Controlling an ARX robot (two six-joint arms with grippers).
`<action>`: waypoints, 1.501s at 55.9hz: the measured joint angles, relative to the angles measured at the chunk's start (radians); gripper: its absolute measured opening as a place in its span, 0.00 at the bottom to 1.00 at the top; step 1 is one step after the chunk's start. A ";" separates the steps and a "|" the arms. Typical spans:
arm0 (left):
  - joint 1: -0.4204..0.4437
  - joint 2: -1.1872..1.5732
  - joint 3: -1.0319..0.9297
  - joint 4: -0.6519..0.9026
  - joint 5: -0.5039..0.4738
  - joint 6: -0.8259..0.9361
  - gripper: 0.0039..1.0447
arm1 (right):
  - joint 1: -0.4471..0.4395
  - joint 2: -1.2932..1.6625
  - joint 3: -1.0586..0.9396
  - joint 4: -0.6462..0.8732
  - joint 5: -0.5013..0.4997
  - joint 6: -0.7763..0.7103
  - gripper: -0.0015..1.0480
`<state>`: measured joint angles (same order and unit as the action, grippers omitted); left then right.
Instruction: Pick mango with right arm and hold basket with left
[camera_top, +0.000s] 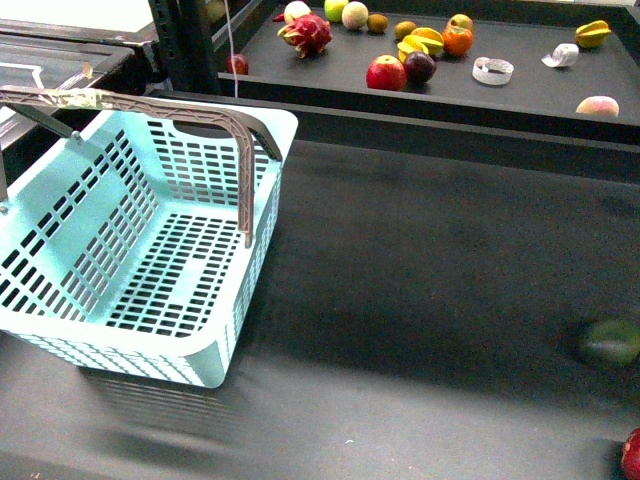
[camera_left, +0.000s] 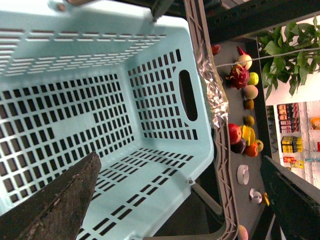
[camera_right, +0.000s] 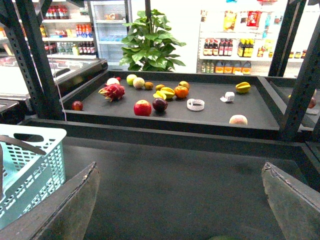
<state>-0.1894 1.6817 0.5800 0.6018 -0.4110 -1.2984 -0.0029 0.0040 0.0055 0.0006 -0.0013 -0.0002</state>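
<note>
Basket: the large light turquoise slotted plastic basket (camera_top: 190, 165) stands upright on the left part of the dark grey tabletop (camera_top: 420, 280).
Handles: the grey-brown curved taped handle (camera_top: 160, 103) is raised and arches across the basket's far side. The second grey-brown handle (camera_top: 45, 120) shows just below it at the far left.
Left pincer: the black toothed left gripper (camera_left: 179, 159) hangs over the basket's open inside with its fingers spread wide. In the left wrist view the taped handle runs between the fingers, unclamped.
Right pincer: the black right gripper (camera_right: 180, 167) is also spread wide, over bare tabletop and facing the tray. The basket's corner sits off to one side.
Mango: the smooth dark green oval mango lies on the tabletop near its right edge. It is well apart from both grippers and from the basket.
Fruit cluster on the raised black tray: a ridged yellow starfruit (camera_top: 410, 48) lies here, and a round orange fruit (camera_top: 458, 41) is just beside it on the right. A glossy red apple (camera_top: 386, 73) and a dark purple round fruit (camera_top: 419, 67) lie nearer the tray's front edge.
Elsewhere on the tray: a pink spiky dragon fruit (camera_top: 305, 33) lies far left and a white tape ring (camera_top: 492, 70) lies right of the fruit cluster.
Tabletop, right edge: the blurred dark green oval mango (camera_top: 610, 342) lies here.
Arms: neither shows in the front view.
</note>
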 joint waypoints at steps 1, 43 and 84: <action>-0.003 0.017 0.016 0.000 0.002 -0.006 0.92 | 0.000 0.000 0.000 0.000 0.000 0.000 0.92; 0.001 0.538 0.626 -0.099 0.122 -0.089 0.85 | 0.000 0.000 0.000 0.000 0.000 0.000 0.92; -0.024 0.463 0.548 -0.113 0.132 -0.015 0.04 | 0.000 0.000 0.000 0.000 0.000 0.000 0.92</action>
<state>-0.2131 2.1445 1.1278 0.4885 -0.2790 -1.3136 -0.0029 0.0040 0.0055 0.0006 -0.0013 0.0002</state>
